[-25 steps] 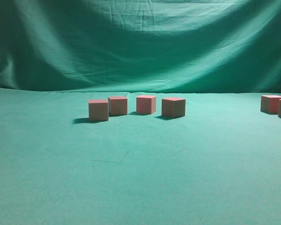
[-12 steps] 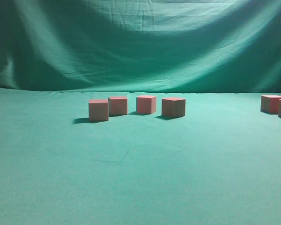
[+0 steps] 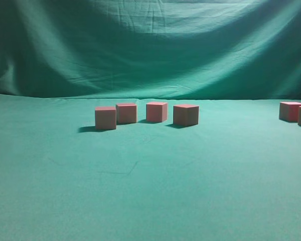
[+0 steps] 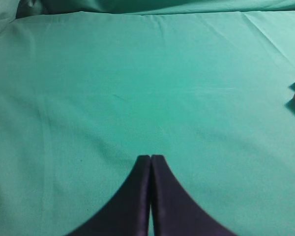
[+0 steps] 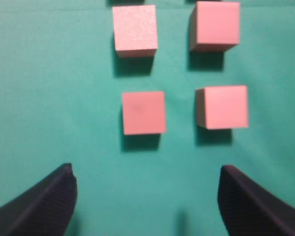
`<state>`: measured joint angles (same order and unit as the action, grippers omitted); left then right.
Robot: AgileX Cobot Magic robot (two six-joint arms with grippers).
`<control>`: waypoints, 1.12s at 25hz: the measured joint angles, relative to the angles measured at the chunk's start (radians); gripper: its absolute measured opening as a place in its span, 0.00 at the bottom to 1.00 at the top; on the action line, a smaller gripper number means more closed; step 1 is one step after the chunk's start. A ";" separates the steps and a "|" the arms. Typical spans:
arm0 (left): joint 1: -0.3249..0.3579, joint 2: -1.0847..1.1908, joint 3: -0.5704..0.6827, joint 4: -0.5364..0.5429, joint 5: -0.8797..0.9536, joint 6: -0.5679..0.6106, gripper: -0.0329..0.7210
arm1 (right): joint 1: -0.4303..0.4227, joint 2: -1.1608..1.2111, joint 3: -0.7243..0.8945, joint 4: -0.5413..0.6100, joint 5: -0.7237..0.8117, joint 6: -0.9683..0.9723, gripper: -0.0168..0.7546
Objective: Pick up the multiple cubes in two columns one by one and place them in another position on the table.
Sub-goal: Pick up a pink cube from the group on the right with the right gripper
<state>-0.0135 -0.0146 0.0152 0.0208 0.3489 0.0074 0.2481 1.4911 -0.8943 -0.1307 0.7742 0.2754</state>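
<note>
Over the green cloth counter (image 5: 49,98), right gripper (image 5: 146,196) jaws gape above four salmon-pink matte cubes (image 5: 143,112), holding nothing; left gripper (image 4: 150,158) jaws pressed together, empty.

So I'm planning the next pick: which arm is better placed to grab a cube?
The right. Its end effector hangs open just above the two columns of cubes, while the left end effector is shut over bare table.
</note>
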 joint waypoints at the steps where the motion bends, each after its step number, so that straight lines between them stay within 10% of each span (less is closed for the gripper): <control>1: 0.000 0.000 0.000 0.000 0.000 0.000 0.04 | 0.000 0.022 0.000 -0.002 -0.014 0.000 0.76; 19: 0.000 0.000 0.000 0.000 0.000 0.000 0.04 | -0.004 0.228 -0.002 -0.038 -0.225 -0.014 0.76; 28: 0.000 0.000 0.000 0.000 0.000 0.000 0.04 | -0.004 0.255 -0.010 -0.038 -0.248 -0.020 0.49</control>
<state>-0.0135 -0.0146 0.0152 0.0208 0.3489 0.0074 0.2436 1.7462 -0.9039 -0.1691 0.5267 0.2554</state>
